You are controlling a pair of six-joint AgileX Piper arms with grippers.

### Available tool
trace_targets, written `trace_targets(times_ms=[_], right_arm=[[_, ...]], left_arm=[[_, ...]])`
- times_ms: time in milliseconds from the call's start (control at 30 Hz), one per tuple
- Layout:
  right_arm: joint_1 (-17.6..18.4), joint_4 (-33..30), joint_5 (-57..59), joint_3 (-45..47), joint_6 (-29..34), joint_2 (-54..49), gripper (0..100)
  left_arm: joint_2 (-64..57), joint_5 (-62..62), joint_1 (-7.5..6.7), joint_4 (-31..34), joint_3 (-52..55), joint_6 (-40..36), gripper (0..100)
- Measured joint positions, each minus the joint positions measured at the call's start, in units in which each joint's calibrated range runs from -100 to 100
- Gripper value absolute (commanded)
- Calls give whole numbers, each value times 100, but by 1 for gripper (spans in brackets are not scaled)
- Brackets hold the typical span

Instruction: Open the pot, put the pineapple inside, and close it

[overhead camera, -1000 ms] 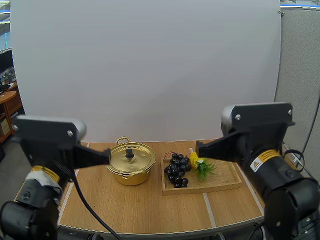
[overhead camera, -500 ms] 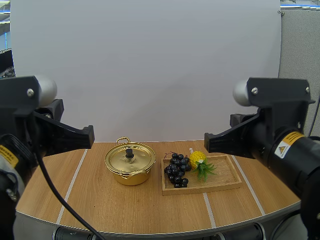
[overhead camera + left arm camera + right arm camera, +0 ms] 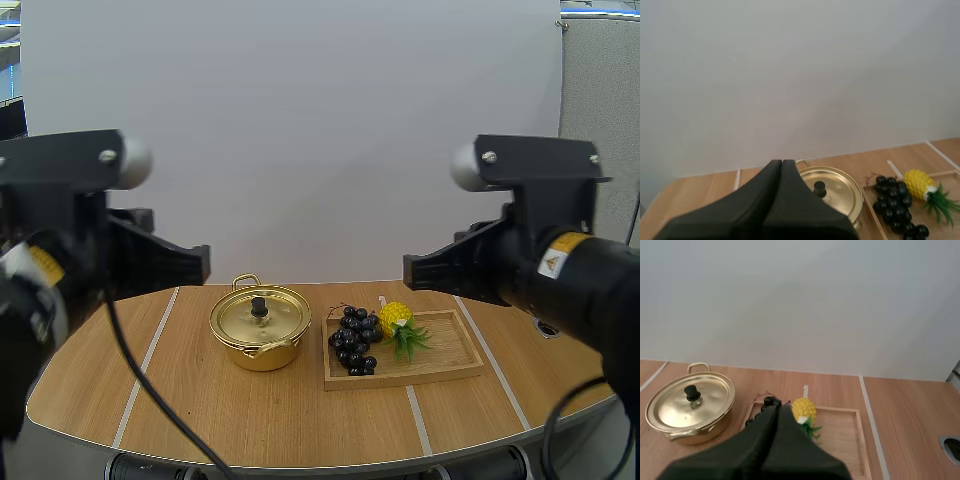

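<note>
White backdrop panel (image 3: 300,130) behind light wooden table (image 3: 250,410) with pale stripes; grey partition (image 3: 600,90) at far right

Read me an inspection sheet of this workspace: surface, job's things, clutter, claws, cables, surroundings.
surface: wooden table, pale stripes.
job's things: gold pot beside the tray, lid on; pineapple lying on the tray.
clutter: grapes on the tray, beside the pineapple.
claws: left claw shut on nothing, above the table near the pot; right claw shut on nothing, above the tray.
cables: black one hanging from the left arm.
surroundings: white backdrop behind the table.
</note>
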Motion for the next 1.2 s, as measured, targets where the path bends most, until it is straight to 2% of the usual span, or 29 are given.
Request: trace_targets(times_ms=[233, 300, 467, 533, 600, 633, 667, 700, 800, 833, 933, 967, 1200], right_arm=[[0, 0, 42, 0, 0, 854, 0], [0, 0, -63, 0, 0, 1521, 0], [0, 0, -392, 0, 0, 2092, 0], [0, 0, -674, 0, 0, 2675, 0], [0, 0, -786, 0, 0, 2927, 0], [0, -12, -808, 0, 0, 3055, 3], [0, -47, -867, 0, 0, 3217, 10], [0, -60, -867, 0, 0, 3235, 20], [0, -168, -992, 0, 0, 3417, 48], [0, -213, -1068, 0, 0, 3456, 60], [0, -287, -1196, 0, 0, 3482, 94], [0, -287, -1196, 0, 0, 3482, 100], [0, -182, -1425, 0, -9, 3482, 100]], left_arm=[[1149, -21, 0, -559, 0, 485, 0], [1665, -158, 0, -769, 0, 708, 0], [2226, -580, 0, -936, 0, 939, 1], [2738, -997, 0, -990, 0, 1101, 8], [3109, -1218, 0, -1011, 0, 1164, 21], [3283, -1279, 0, -1010, 0, 1175, 30], [3387, -1296, 0, -1010, 0, 1187, 41], [3464, -1341, 0, -1010, 0, 1187, 51], [3742, -1524, 0, -1026, 0, 1187, 92], [3757, -1542, 0, -1026, 0, 1187, 100], [3910, -1720, 0, -1076, 0, 1187, 100], [3966, -1830, 0, -1080, 0, 1187, 100], [4042, -2068, 0, -1143, 0, 1530, 100]])
